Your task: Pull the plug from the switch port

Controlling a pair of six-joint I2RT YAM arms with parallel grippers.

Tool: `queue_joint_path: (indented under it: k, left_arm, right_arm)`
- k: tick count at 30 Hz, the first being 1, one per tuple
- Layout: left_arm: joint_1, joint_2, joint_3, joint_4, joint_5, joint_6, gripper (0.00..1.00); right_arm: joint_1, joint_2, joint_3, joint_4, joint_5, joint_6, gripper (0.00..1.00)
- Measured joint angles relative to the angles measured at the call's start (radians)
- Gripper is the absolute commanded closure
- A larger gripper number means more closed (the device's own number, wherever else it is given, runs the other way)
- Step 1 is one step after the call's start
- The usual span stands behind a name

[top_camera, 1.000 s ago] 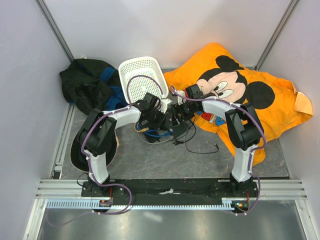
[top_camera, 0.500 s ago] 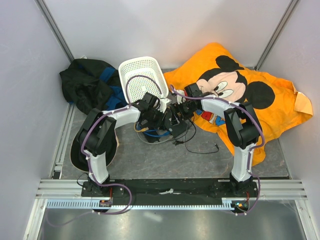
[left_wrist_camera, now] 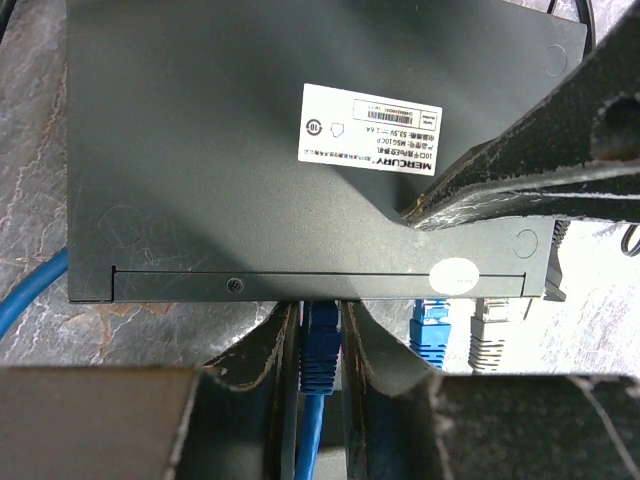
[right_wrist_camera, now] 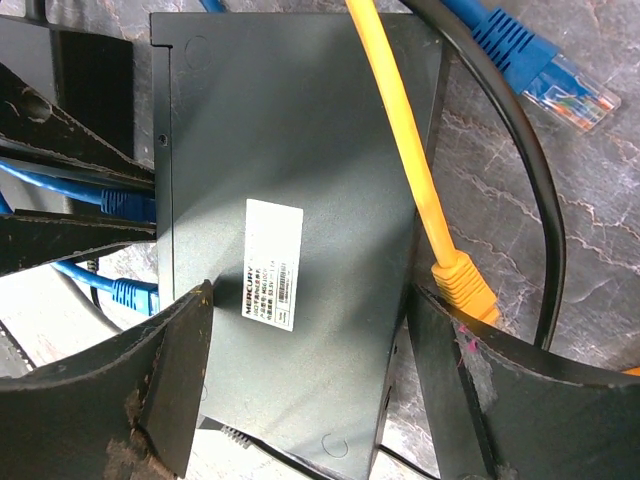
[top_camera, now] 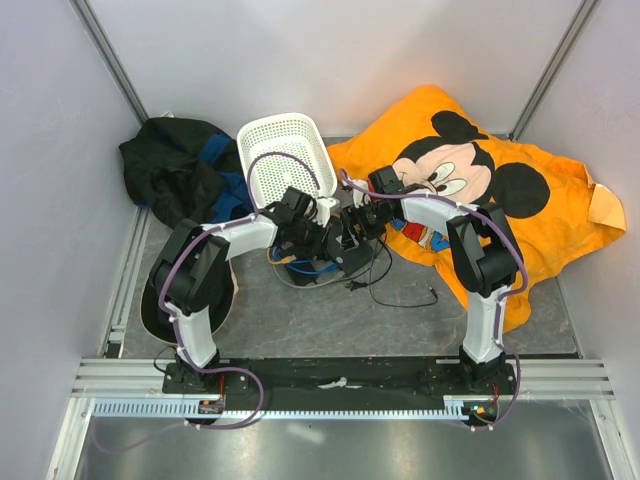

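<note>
The switch (left_wrist_camera: 200, 150), a flat black box with a white label (left_wrist_camera: 370, 125), is seen lying on the counter (top_camera: 300, 320) at the middle of the overhead view, where the left arm (top_camera: 235, 232) and the right arm (top_camera: 430, 212) meet over it. In the left wrist view its socketed edge is turned toward 6 o'clock, and three plugs are seated along it. A blue plug (left_wrist_camera: 320, 350) sits in the switch port (left_wrist_camera: 320, 303) near the middle, and a second blue plug (left_wrist_camera: 432, 332) and a grey plug (left_wrist_camera: 488, 335) lie toward 3 o'clock of it.

The left jaws are clamped on the blue plug, one finger set against each flank just outside the port. The right jaws are held wide apart astride the switch body, one finger at 9 o'clock and one at 3 o'clock of it in the right wrist view. Whether their pads are pressed against its sides cannot be told. A yellow cable (right_wrist_camera: 400, 130) is laid across the top of the box.

The step in hand is judged to be the bracing of the switch, with the plug gripped but not yet withdrawn. For the next move, the box would need to be pinned firmly by the right jaws. The plug's latch would probably have to be released. A straight pull toward 6 o'clock in the left wrist view, in line with the port, would then be called for, so that the switch is not dragged along.
</note>
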Motion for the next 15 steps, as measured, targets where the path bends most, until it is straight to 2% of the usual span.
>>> queue_joint_path:
  k: [15]
  left_arm:
    - [0.007,-0.065,-0.069,-0.005,-0.037,0.015,0.98]
  right_arm:
    - [0.024,0.060,0.078,-0.042,-0.025,0.031,0.24]
